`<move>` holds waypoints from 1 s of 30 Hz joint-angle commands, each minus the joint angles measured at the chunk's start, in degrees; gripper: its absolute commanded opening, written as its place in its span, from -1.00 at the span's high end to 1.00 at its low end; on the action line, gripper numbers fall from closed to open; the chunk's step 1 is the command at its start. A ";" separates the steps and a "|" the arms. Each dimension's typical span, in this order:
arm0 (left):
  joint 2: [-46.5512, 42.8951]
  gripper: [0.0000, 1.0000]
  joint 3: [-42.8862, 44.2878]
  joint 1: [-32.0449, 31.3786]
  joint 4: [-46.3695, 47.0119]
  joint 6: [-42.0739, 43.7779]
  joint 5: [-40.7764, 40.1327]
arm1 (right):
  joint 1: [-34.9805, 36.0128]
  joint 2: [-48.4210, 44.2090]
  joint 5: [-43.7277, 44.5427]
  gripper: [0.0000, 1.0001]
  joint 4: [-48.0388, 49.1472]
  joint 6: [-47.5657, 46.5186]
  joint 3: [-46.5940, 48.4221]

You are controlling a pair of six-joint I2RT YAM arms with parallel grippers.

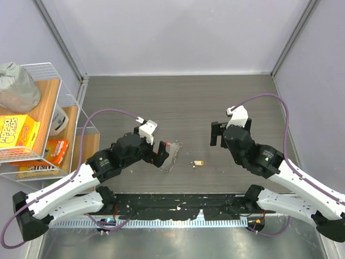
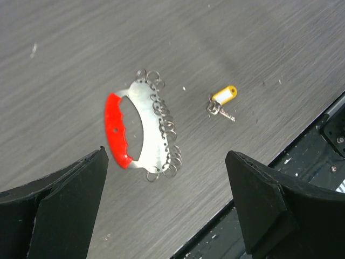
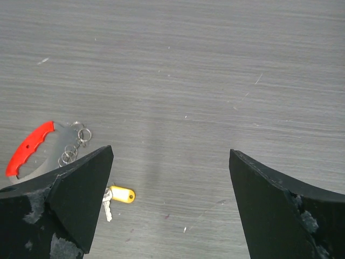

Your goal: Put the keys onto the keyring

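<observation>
Two tools over the dark table (image 1: 129, 97): left gripper (image 1: 161, 153) and right gripper (image 1: 218, 134), both spread wide, nothing held.
Nearest the arm bases, lying flat and loose: the keys (image 1: 197, 162), a yellow tag with tiny metal blades. Just left of them, apart and not touching: the keyring (image 1: 173, 154), a curved red piece fringed with small silver rings. Close beside that bunch, the left gripper, jaws well apart, empty. Farther back on the right, the right gripper, equally wide, clear of both. Far left, a wire rack (image 1: 70, 108) with boxes.

Yellow box (image 1: 19, 132) lettering (too blurred)
</observation>
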 commanded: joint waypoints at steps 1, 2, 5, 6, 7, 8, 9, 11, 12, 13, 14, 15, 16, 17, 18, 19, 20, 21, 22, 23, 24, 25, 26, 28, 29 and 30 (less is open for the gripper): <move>2.39 -0.98 -0.90 -0.23 -0.26 -5.24 0.26 | 0.30 1.36 -3.93 -0.91 -1.37 2.50 1.37; 3.09 -0.98 -0.98 -0.23 -1.05 -5.86 -0.18 | 0.30 1.54 -6.12 -0.91 -1.10 2.06 1.02; 5.20 -0.98 -1.68 -0.23 -3.07 -7.00 -0.09 | 0.39 1.98 -7.90 -0.91 -0.93 1.97 0.22; 5.64 -0.95 -2.38 -0.23 -2.99 -7.27 0.17 | 0.39 1.98 -9.03 -0.91 -0.49 1.62 -0.47; 6.17 -0.93 -3.09 -0.23 -2.64 -7.18 0.43 | 0.30 1.80 -9.65 -0.91 0.12 1.44 -0.83; 6.61 -0.90 -4.14 -0.31 -2.29 -7.44 0.34 | 0.30 1.37 -11.14 -0.91 0.65 1.01 -1.79; 7.14 -0.85 -5.28 -0.14 -1.42 -7.62 0.34 | 0.30 1.10 -12.11 -0.91 2.14 0.83 -2.32; 8.37 -0.80 -7.22 -0.31 -0.09 -7.71 0.61 | 0.30 -0.22 -14.05 -0.91 4.25 0.65 -4.25; 9.33 -0.74 -7.75 -0.23 0.43 -7.71 0.96 | 0.30 -0.74 -15.18 -0.91 4.87 0.65 -5.30; 10.21 -0.70 -8.10 -0.23 0.87 -7.97 1.31 | 0.30 -0.92 -15.54 -0.91 5.40 0.74 -5.66; 10.83 -0.66 -8.63 -0.23 1.23 -7.97 1.83 | 0.39 -1.01 -15.90 -0.91 5.49 0.65 -5.93; 11.44 -0.60 -9.15 -0.23 1.58 -8.06 2.45 | 0.30 -0.92 -16.07 -0.91 5.32 0.74 -6.02; 11.88 -0.55 -9.68 -0.23 2.28 -7.97 3.06 | 0.30 -0.58 -16.42 -0.91 5.23 0.65 -5.84; 12.24 -0.49 -10.56 -0.31 3.07 -8.15 3.68 | 0.30 -0.49 -16.69 -0.91 5.05 0.56 -5.93; 12.59 -0.44 -11.35 -0.23 3.86 -8.15 4.03 | 0.39 -0.48 -16.95 -0.91 4.96 0.56 -5.93; 12.77 -0.39 -12.05 -0.23 5.00 -8.15 4.73 | 0.39 -0.48 -17.21 -0.91 5.05 0.56 -5.93; 13.20 -0.33 -12.76 -0.23 5.97 -7.97 5.00 | 0.30 -0.66 -17.30 -0.91 5.14 0.65 -6.28; 13.56 -0.29 -13.46 -0.23 6.93 -7.89 4.92 | 0.30 -0.75 -17.83 -0.91 5.40 0.56 -6.46; 14.08 -0.27 -13.81 -0.14 7.81 -7.80 5.09 | 0.30 -0.66 -18.01 -0.91 5.49 0.74 -6.54; 14.52 -0.24 -14.34 -0.23 8.60 -7.45 5.35 | 0.30 -0.75 -18.53 -0.91 5.75 0.56 -6.63; 15.22 -0.22 -14.69 -0.23 9.74 -7.36 5.79 | 0.30 -0.75 -18.88 -0.91 5.84 0.65 -6.89; 16.10 -0.19 -14.87 -0.23 10.89 -7.27 6.23 | 0.39 -0.66 -19.24 -0.91 6.19 0.74 -7.07; 16.89 -0.14 -14.87 -0.23 11.51 -7.18 6.49 | 0.30 -0.66 -19.41 -0.91 6.28 0.82 -7.16; 18.38 -0.06 -14.96 -0.23 12.74 -7.09 6.50 | 0.39 -0.48 -20.20 -0.91 6.46 1.00 -7.42; 18.91 -0.04 -14.70 -0.23 13.09 -7.01 6.58 | 0.30 -0.57 -20.47 -0.91 6.54 0.91 -7.51; 19.70 -0.04 -14.52 -0.23 13.53 -6.83 6.76 | 0.39 -0.57 -20.56 -0.91 6.63 0.91 -7.60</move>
